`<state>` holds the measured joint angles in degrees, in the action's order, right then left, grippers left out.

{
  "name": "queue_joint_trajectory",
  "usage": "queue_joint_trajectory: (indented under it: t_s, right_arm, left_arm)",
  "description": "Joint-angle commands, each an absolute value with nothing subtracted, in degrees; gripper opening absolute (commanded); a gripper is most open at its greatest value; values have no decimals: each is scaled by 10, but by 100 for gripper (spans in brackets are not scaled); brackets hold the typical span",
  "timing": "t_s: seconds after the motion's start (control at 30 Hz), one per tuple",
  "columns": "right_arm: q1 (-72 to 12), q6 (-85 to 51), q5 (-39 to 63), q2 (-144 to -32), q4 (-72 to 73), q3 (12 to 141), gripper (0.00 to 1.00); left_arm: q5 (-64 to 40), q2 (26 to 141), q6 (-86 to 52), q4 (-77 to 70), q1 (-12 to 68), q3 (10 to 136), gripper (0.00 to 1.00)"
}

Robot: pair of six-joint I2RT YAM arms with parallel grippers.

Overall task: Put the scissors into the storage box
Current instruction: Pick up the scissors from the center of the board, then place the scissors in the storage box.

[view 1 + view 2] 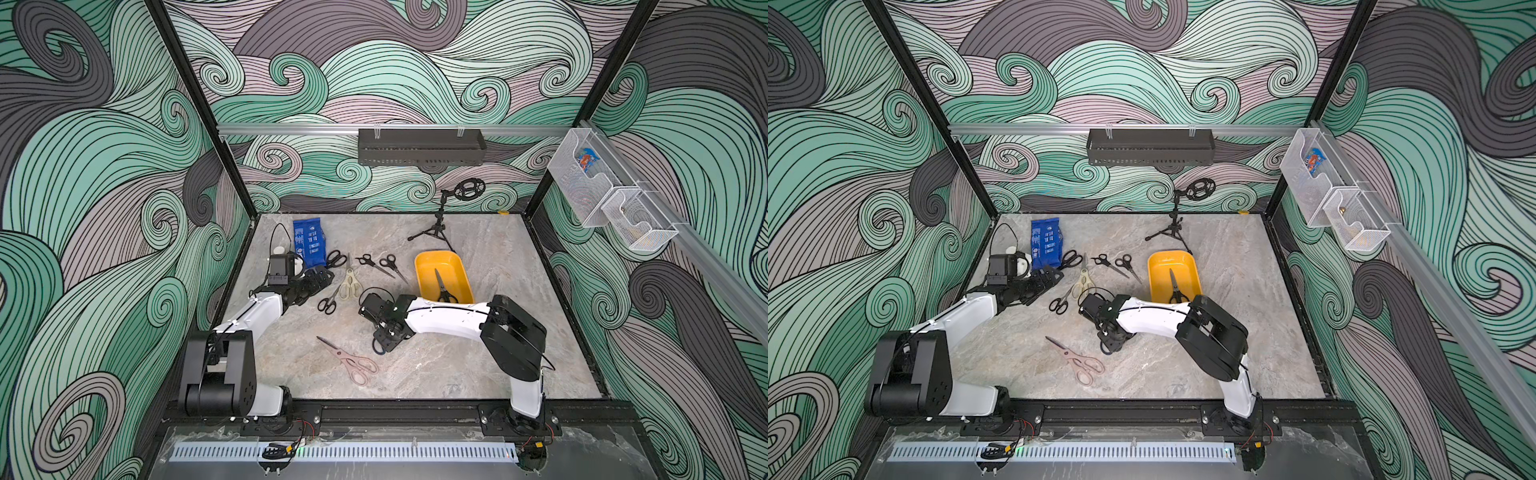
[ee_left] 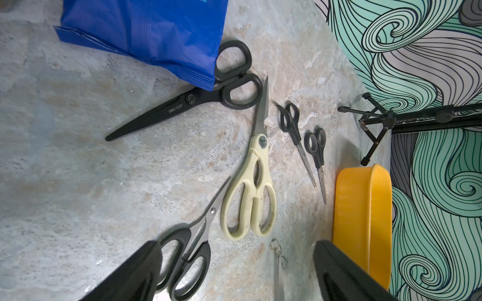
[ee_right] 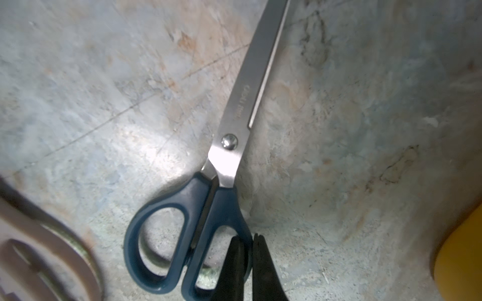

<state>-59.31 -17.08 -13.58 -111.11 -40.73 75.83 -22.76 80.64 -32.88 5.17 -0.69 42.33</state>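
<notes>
Scissors with dark-blue handles (image 3: pixel 208 182) sit near the storage box (image 3: pixel 464 247); the right claw (image 3: pixel 250 237) pinches one handle loop (image 3: pixel 241 221), probably since flat blades (image 3: pixel 250 78) offer no purchase. The left claw (image 2: pixel 237 250) hangs spread.

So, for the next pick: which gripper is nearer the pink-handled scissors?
Right. The right gripper, shut on the dark-blue-handled scissors, is just beside the pink-handled scissors; the left gripper is farther off, near the cream-handled scissors.

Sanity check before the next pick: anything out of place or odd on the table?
One thing: a corner of the blue bag covers part of a handle loop of the large black scissors, so that pair may snag or drag the bag when lifted. Nothing looks spilled or damaged.
</notes>
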Motion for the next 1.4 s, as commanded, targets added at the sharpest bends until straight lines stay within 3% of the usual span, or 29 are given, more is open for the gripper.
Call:
queue_joint_trajectory:
  t_s: [0.0,0.37,0.7,0.97,1.37]
  right_arm:
    - [-575,-155,-141,-1063,-415,787,0]
    - [-431,-65,-149,-981,-414,792,0]
    - [-296,21,-187,-974,-413,776,0]
    - [-276,13,-227,-972,-409,721,0]
    - [-274,-19,-190,-1009,-383,676,0]
  left_arm:
    - [-236,803,-328,48,-11,419,95]
    - [-264,811,-330,50,3,411,95]
    - [-290,803,-340,73,86,402,95]
    - [-268,760,-344,92,104,386,95]
    - [-258,765,-340,99,106,409,95]
